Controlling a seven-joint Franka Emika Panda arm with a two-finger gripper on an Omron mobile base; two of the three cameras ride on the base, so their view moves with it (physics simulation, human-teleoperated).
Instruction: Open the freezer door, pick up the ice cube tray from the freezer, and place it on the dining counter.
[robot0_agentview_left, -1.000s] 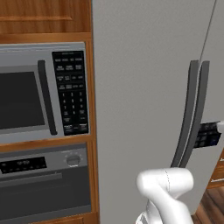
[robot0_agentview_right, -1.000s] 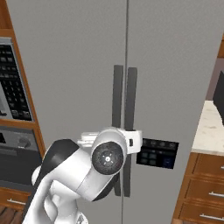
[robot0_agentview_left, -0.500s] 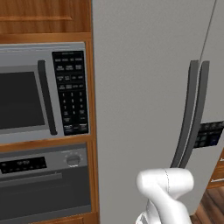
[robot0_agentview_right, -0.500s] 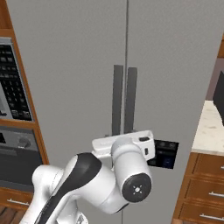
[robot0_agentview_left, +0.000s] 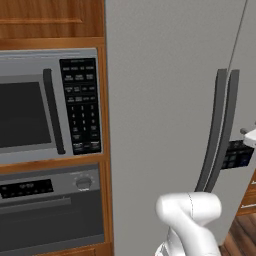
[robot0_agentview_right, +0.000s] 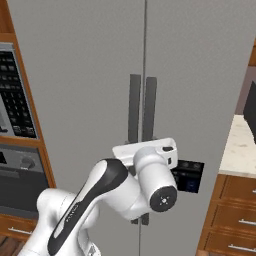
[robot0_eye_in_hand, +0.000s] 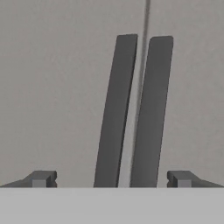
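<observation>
1. One microwave (robot0_agentview_left: 47, 107), steel-fronted with a dark keypad, set in wood cabinetry (robot0_agentview_left: 50, 22) to the left of the freezer (robot0_agentview_left: 170, 100); shut.
2. Oven (robot0_agentview_left: 50, 210), steel with a dark display strip, directly below the microwave and likewise left of the freezer; shut.
3. Freezer door (robot0_agentview_right: 80, 100), the plain grey left leaf of the freezer; closed, flush with its neighbour along the centre seam.
4. Freezer door handle (robot0_eye_in_hand: 114, 113), long, dark grey, upright, just left of the freezer's centre seam; nothing is touching it.
5. Gripper (robot0_eye_in_hand: 111, 178), spread wide and holding nothing; in the hand view one fingertip (robot0_eye_in_hand: 41, 178) sits well left of the freezer's handle pair and the other well right of it, so both handles stand between the tips. Short of the freezer front, no contact.
6. Second handle (robot0_eye_in_hand: 152, 113), matching, just right of the freezer's seam and beside the first; it falls inside the same finger span.
7. Right-hand door (robot0_agentview_right: 200, 90) of the freezer, carrying a dark control panel (robot0_agentview_right: 187, 176) beside the handles; partly covered in the right base view by the arm's wrist.
8. Pale countertop (robot0_agentview_right: 240, 150) over wood drawers (robot0_agentview_right: 232, 215), right of the freezer.
9. Ice cube tray: the freezer's closed doors hide the interior; cannot tell where it lies.
</observation>
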